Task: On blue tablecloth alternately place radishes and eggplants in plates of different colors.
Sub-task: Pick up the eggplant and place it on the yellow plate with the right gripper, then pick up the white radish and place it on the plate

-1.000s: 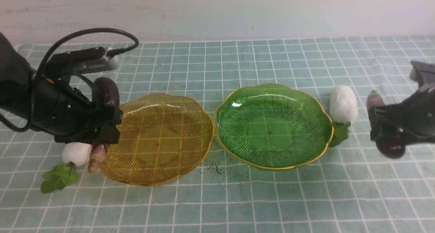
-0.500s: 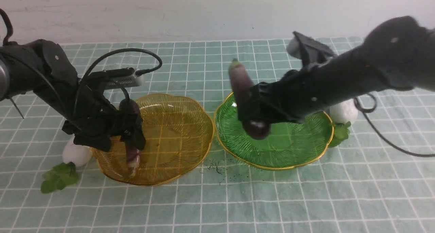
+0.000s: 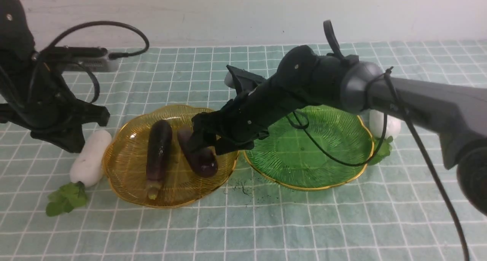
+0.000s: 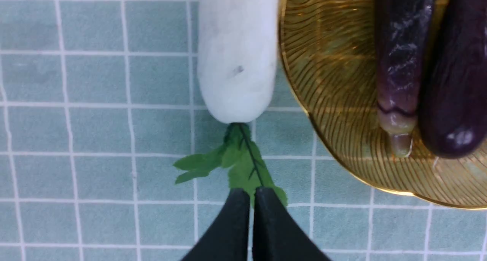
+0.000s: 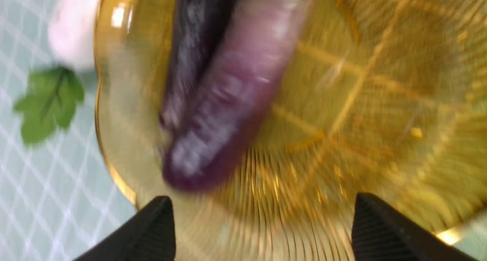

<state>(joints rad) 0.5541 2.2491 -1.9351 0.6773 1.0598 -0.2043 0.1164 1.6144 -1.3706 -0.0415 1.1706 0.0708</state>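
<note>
The left radish [image 3: 89, 162] lies on the blue tablecloth [image 3: 266, 223] just beside the amber plate [image 3: 175, 194], on the side away from the green plate [image 3: 308, 154]. Its long axis runs roughly away from the robot, with its leaves [image 3: 64, 202] at the near end. The left gripper [image 4: 253, 194] hangs over that leafy end, its jaws pressed together and holding nothing, so the white body lies straight ahead of the fingertips along their line. Both eggplants are in the amber plate, side by side and lengthwise: the left eggplant [image 3: 158, 150] shows whole, while the right eggplant [image 3: 201, 162] has its far end hidden under the right gripper [image 3: 205, 139], whose jaws stand wide apart above the plate. The green plate is bare. The right radish [image 3: 378, 126] rests just beside its far right rim, partly covered by the right arm and a cable. The left arm is plainly nearer the left radish, but a carry to the green plate would probably have to cross the amber one. The right wrist view is smeared, so whether a finger touches the eggplant cannot be told.
</note>
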